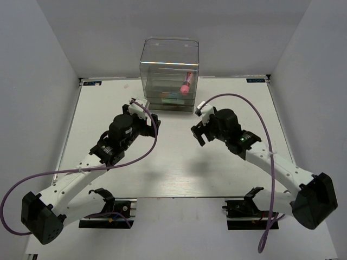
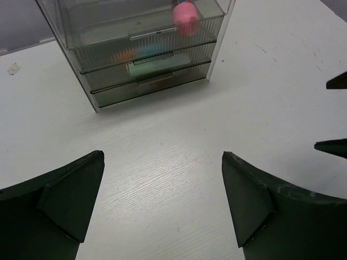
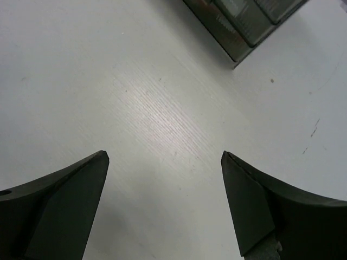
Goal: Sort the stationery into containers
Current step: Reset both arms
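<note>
The clear organizer (image 1: 162, 59) stands at the back middle of the table. A pink tube (image 1: 186, 84) lies in its top bin. In the left wrist view the organizer (image 2: 108, 32) faces me, the pink tube (image 2: 185, 16) above its closed greyish drawers. Through the drawer fronts show an orange marker (image 2: 126, 55), a light-blue marker (image 2: 154, 51) and a green marker (image 2: 157, 67). My left gripper (image 1: 145, 110) (image 2: 162, 157) hangs open and empty just in front of the drawers. My right gripper (image 1: 197, 129) (image 3: 165, 157) is open and empty over bare table, right of the organizer's front corner (image 3: 238, 27).
The white table (image 1: 173, 162) is walled by grey panels on the left, right and back. Purple cables (image 1: 255, 108) loop off both arms. My right gripper's fingertips (image 2: 332, 146) show at the right edge of the left wrist view.
</note>
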Robot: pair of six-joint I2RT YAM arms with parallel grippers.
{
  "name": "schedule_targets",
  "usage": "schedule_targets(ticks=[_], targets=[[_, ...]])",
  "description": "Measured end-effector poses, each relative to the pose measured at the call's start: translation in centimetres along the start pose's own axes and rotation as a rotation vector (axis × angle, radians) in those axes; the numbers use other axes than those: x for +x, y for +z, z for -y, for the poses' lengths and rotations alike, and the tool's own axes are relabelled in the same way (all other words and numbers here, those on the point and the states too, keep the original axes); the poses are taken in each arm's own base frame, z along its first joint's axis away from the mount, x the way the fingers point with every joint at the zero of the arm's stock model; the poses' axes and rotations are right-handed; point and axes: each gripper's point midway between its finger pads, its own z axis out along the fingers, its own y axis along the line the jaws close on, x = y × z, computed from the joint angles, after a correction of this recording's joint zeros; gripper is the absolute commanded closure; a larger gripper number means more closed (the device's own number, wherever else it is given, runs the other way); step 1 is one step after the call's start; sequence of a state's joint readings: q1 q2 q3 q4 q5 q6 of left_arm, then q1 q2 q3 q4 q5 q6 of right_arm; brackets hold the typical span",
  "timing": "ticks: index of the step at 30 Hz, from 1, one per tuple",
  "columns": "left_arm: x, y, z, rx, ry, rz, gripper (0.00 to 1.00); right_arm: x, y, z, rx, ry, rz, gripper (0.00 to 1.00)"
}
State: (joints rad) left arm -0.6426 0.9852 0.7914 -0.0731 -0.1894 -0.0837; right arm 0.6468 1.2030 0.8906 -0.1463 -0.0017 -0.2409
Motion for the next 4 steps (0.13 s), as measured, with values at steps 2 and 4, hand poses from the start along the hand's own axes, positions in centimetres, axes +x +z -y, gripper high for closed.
schedule_targets(ticks=[2, 4], targets=[[-0.02, 0.01, 0.04, 0.004, 0.007, 0.001, 0.01, 1.14, -0.90, -0.34, 0.004, 0.012, 0.006, 0.10], [-0.06, 0.02, 0.08, 0.007, 0.010, 0.004, 0.01, 0.98, -1.38, -0.33, 0.015, 0.026, 0.037, 0.10]])
